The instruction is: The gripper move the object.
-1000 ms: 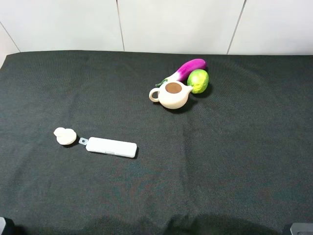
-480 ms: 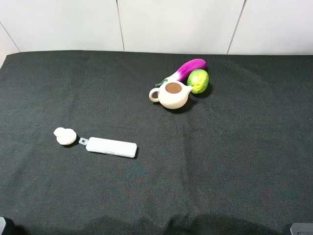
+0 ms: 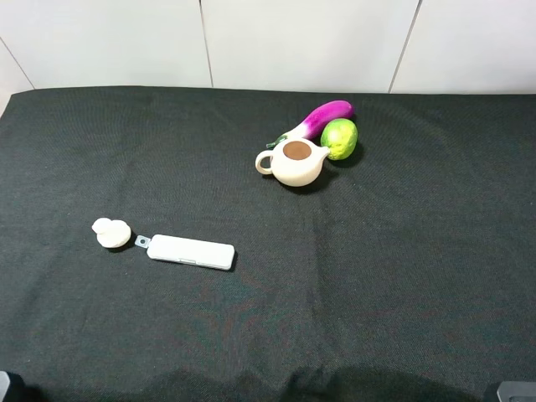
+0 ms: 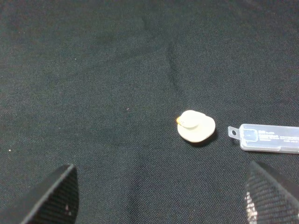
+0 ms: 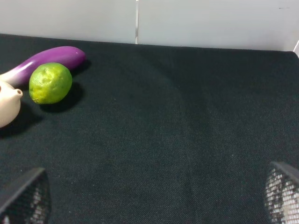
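Observation:
The object, a cream round teapot (image 3: 295,163) with a loop handle and brown inside, stands on the black cloth right of centre toward the back; its spout side shows in the right wrist view (image 5: 8,107). My left gripper (image 4: 161,196) is open, its two black fingertips (image 4: 53,196) wide apart with bare cloth between them, short of the small cream lid piece. My right gripper (image 5: 154,196) is open too, fingertips (image 5: 25,198) far apart, well away from the teapot. In the high view neither arm reaches over the cloth.
A purple eggplant (image 3: 322,119) and a green lime (image 3: 339,138) lie right behind the teapot, close to it. A cream knobbed lid piece (image 3: 111,232) and a white flat case (image 3: 189,251) lie at the front left. White wall panels (image 3: 293,42) bound the back edge.

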Controlling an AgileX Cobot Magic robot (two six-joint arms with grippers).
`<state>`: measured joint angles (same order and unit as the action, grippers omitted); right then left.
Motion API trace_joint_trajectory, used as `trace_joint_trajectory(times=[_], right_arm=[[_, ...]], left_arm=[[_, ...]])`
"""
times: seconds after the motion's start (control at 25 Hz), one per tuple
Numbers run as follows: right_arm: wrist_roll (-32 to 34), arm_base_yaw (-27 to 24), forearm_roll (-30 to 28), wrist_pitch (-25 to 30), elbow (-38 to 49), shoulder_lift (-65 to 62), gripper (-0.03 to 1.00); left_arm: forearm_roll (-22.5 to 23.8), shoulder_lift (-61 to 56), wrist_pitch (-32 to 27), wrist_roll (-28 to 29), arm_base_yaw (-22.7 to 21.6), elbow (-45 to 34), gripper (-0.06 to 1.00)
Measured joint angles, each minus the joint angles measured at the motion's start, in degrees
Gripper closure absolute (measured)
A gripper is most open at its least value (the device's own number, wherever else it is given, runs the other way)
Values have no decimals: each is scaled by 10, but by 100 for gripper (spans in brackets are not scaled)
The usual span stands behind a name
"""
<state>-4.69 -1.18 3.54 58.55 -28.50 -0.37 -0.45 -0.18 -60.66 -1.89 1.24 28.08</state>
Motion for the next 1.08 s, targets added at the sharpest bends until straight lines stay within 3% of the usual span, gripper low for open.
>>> trace_joint_trajectory(times=[1.08], right_arm=[[0,0,0,0,0,0,27]], left_arm=[[0,0,0,0,0,0,18]])
